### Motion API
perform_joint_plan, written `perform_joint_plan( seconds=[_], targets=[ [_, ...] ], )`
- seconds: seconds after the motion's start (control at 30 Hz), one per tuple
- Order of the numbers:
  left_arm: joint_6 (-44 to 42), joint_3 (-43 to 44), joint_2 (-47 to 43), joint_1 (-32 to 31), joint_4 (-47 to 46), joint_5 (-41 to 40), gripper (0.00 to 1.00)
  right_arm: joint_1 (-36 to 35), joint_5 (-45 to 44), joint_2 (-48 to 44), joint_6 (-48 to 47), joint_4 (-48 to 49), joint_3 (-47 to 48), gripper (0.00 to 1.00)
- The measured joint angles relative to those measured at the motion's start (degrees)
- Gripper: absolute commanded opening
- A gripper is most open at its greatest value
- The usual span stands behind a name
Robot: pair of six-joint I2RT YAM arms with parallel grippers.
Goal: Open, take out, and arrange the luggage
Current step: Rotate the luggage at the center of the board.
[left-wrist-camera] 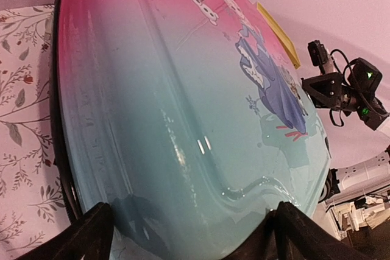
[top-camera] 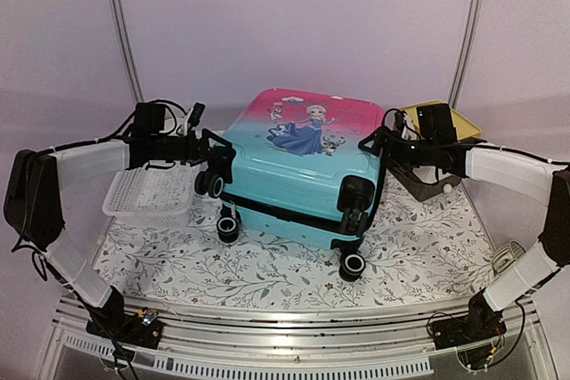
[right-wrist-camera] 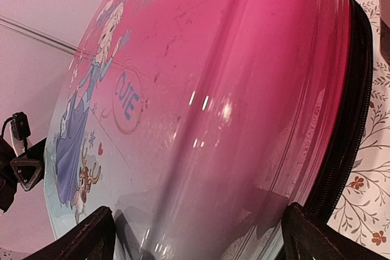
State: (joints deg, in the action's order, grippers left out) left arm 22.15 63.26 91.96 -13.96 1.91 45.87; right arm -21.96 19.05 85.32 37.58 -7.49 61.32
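- One case is the whole job: the luggage [top-camera: 298, 166] lies flat at mid-bench with its printed shell up. Its wheels [top-camera: 354, 264] point at the near edge, and the zipper band [top-camera: 285, 211] looks shut along the visible side.
- The left gripper [top-camera: 218, 165] sits at the case's left end. Its fingers [left-wrist-camera: 91, 232] are spread wide with turquoise shell filling the gap, and nothing is pinched.
- The right gripper [top-camera: 378, 144] mirrors it at the right end, its fingers [right-wrist-camera: 311, 229] likewise spread around the pink shell, holding nothing. I cannot tell whether either one touches the shell.
- My judgement of the step in hand: steadying or turning the case so the zipper can be worked. No zipper pull shows in any view, so it must be found first.
- To do it well, press evenly from both ends. Uneven force could roll or twist the case on the floral mat [top-camera: 427, 246].
- Further out, a white basket [top-camera: 125, 204] sits toward the left edge and a yellow-topped box [top-camera: 465, 122] by the far right corner. Any swing of the case should miss both.
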Motion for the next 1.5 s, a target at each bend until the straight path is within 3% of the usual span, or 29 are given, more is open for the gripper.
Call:
perform_joint_plan(
  seconds=[0.37,0.63,0.9,1.17,1.5],
  targets=[
    [2.29,-3.28,-2.03,-1.92,-4.35,-3.85,0.89,1.05,1.09,5.99,-1.05,-2.93,6.08,0.94],
    [4.83,-10.08,-9.79,-7.69,-4.98,-11.54,0.89,2.47,0.04,16.22,-4.39,-9.03,19.82,0.96],
    [7.52,-13.07,-13.05,-14.75,-5.16,-11.82,0.89,2.56,-6.12,22.99,-10.14,-14.1,32.02,0.99],
    [8.98,-13.53,-13.2,-18.05,-4.72,-10.8,0.89,1.16,-13.42,20.48,-16.0,-18.97,33.59,0.99],
    [9.16,-13.51,-13.86,-19.3,-3.5,-12.66,0.91,-8.63,-20.96,3.08,-22.71,-19.93,26.93,1.0]
  ],
)
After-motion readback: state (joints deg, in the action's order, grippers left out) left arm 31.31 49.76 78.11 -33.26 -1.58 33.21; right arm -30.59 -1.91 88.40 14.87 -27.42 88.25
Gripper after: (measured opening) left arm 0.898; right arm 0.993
